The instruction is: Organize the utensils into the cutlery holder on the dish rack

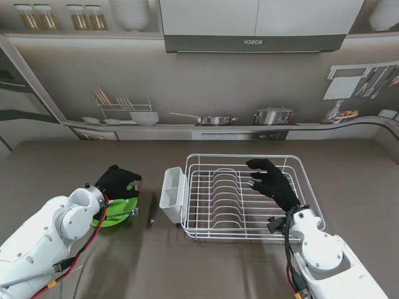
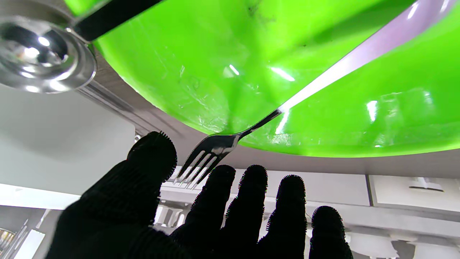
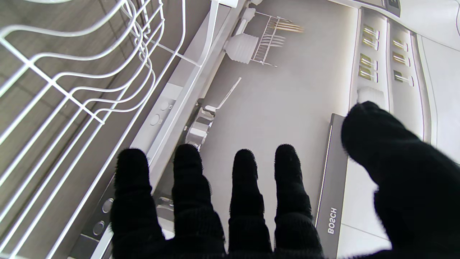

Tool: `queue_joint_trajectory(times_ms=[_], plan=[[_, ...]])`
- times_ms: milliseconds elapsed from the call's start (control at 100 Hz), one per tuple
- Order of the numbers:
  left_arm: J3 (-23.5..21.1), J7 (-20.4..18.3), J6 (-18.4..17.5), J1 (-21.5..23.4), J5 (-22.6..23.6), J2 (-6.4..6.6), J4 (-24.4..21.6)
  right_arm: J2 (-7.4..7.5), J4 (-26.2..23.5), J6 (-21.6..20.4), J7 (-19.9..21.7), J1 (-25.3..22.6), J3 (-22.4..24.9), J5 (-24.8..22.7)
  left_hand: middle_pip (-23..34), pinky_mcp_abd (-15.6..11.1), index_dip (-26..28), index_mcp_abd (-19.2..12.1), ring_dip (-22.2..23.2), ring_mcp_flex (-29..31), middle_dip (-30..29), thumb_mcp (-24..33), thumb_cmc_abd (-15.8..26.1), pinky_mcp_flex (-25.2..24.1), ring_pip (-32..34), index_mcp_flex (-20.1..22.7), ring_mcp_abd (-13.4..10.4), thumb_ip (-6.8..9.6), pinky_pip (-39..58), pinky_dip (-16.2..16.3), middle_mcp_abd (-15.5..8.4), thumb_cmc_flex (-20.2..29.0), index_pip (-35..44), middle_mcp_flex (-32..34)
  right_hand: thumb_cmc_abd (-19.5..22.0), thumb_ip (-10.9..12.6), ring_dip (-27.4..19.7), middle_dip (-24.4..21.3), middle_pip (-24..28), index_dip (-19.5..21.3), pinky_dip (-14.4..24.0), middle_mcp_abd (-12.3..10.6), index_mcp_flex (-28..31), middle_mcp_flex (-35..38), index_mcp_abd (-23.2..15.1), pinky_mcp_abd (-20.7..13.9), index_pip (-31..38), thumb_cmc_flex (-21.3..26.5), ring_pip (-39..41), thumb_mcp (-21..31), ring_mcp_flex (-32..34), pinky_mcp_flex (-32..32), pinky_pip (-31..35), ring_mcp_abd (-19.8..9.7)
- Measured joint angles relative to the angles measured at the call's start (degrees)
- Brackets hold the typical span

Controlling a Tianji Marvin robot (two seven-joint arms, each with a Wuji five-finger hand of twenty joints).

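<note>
Two hands, both empty, so you've got nothing gripped; the dish rack (image 1: 249,196) sits under your right hand (image 1: 272,182), fingers spread; its cutlery holder (image 1: 172,194) is on the left side; your left hand (image 1: 116,181) hovers fingers apart over the green bowl (image 1: 118,213); the fork (image 2: 215,147) rests on its rim.

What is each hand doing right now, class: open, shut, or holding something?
Left hand: open, fingers spread by the fork on the green plate, not gripping it.
Right hand: open, holding nothing, over the rack.
</note>
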Motion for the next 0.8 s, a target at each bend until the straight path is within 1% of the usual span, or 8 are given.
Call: queue_joint_trajectory(times_ms=[60, 230, 260, 460, 530, 580, 690, 800], plan=[[0.0, 0.0, 0.0, 0.0, 0.3, 0.0, 0.0, 0.0, 0.0, 0.0, 0.0, 0.0, 0.0, 0.0, 0.0, 0.0, 0.0, 0.6, 0.0, 0.0, 0.0, 0.0, 0.0, 0.0, 0.0, 0.0, 0.0, 0.0, 0.0, 0.4, 0.0, 0.0, 0.0, 0.0, 0.0, 0.0, 0.0, 0.0, 0.0, 0.0, 0.0, 0.0, 0.0, 0.0, 0.0, 0.0, 0.0, 0.0, 0.0, 0.0, 0.0, 0.0, 0.0, 0.0], [-0.3, 0.2, 0.1, 0.2, 0.7, 0.0, -0.1, 0.0, 0.0, 0.0, 0.0, 0.0, 0.0, 0.0, 0.0, 0.0, 0.0, 0.8, 0.0, 0.0, 0.0, 0.0, 0.0, 0.0, 0.0, 0.0, 0.0, 0.0, 0.0, 0.5, 0.1, 0.0, 0.0, 0.0, 0.0, 0.0, 0.0, 0.0, 0.0, 0.0, 0.0, 0.0, 0.0, 0.0, 0.0, 0.0, 0.0, 0.0, 0.0, 0.0, 0.0, 0.0, 0.0, 0.0], [-0.4, 0.2, 0.2, 0.2, 0.8, -0.01, -0.1, 0.0, 0.0, 0.0, 0.0, 0.0, 0.0, 0.0, 0.0, 0.0, 0.0, 0.8, 0.0, 0.0, 0.0, 0.0, 0.0, 0.0, 0.0, -0.7, 0.0, 0.0, -0.1, 0.6, 0.1, 0.0, -0.1, 0.0, 0.0, 0.0, 0.0, 0.0, 0.0, 0.0, 0.0, 0.0, 0.0, 0.0, 0.0, 0.0, 0.0, 0.0, 0.0, 0.0, 0.0, 0.0, 0.0, 0.0], [-0.7, 0.4, 0.7, 0.4, 0.8, -0.02, 0.0, 0.0, 0.0, 0.1, 0.0, 0.0, 0.0, 0.0, 0.0, 0.0, -0.2, 1.4, 0.0, 0.0, 0.0, -0.1, 0.0, 0.0, 0.0, -1.3, 0.0, 0.0, -0.7, 0.8, 0.6, 0.0, -0.5, 0.0, 0.0, 0.0, 0.0, 0.0, 0.0, 0.0, 0.0, 0.0, 0.0, 0.0, 0.0, 0.0, 0.0, 0.0, 0.0, 0.0, 0.0, 0.0, 0.0, 0.0], [-0.4, 0.4, 0.7, 0.0, 0.6, -0.02, 0.5, 0.0, 0.0, 0.1, 0.1, 0.0, 0.0, 0.0, 0.0, 0.0, -0.3, 1.4, 0.0, 0.0, 0.0, -0.1, 0.0, 0.0, 0.0, -1.3, 0.0, 0.0, -0.7, 0.8, 0.6, 0.0, -0.5, 0.0, 0.0, 0.0, 0.0, 0.0, 0.0, 0.0, 0.0, 0.0, 0.0, 0.0, 0.0, 0.0, 0.0, 0.0, 0.0, 0.0, 0.0, 0.0, 0.0, 0.0], [0.1, 0.4, 0.7, -0.4, 0.2, -0.02, 1.1, 0.0, 0.0, 0.1, 0.0, 0.0, 0.0, 0.0, 0.0, 0.0, -0.3, 1.4, 0.0, 0.0, 0.0, -0.1, 0.0, 0.0, 0.0, -1.3, 0.0, 0.0, -0.7, 0.8, 0.6, 0.0, -0.5, 0.0, 0.9, 0.0, 0.0, 0.0, 0.0, 0.0, 0.0, 0.0, 0.0, 0.0, 0.1, 0.0, 0.0, 0.0, 0.0, 0.0, 0.0, 0.0, 0.0, 0.0], [0.9, 0.5, 0.6, -1.3, -1.5, -0.02, 2.5, -0.01, 0.0, 0.1, 0.0, 0.0, 0.0, 0.0, -0.1, 0.0, -0.3, 1.4, 0.0, 0.0, 0.0, -0.1, 0.0, 0.0, 0.0, -1.3, 0.0, 0.0, -0.7, 1.2, 0.6, 0.0, -0.5, 0.0, 0.9, 0.0, 0.0, 0.0, 0.0, 0.0, 0.0, 0.0, 0.0, 0.0, 0.1, 0.0, 0.0, 0.0, 0.0, 0.0, 0.0, 0.0, 0.0, 0.0], [1.3, 0.6, 0.6, -1.8, -1.6, -0.05, 3.2, -0.01, 0.0, 0.2, 0.0, 0.0, 0.0, 0.0, -0.1, 0.0, -0.3, 1.4, 0.0, 0.0, 0.0, -0.1, 0.0, 0.0, 0.0, -1.3, 0.0, 0.0, -0.7, 1.3, 0.6, 0.0, -0.5, 0.0, 0.9, 0.0, 0.0, 0.0, 0.0, 0.0, 0.0, 0.0, 0.0, 0.0, 0.1, 0.0, 0.0, 0.0, 0.0, 0.0, 0.0, 0.0, 0.0, 0.0]])
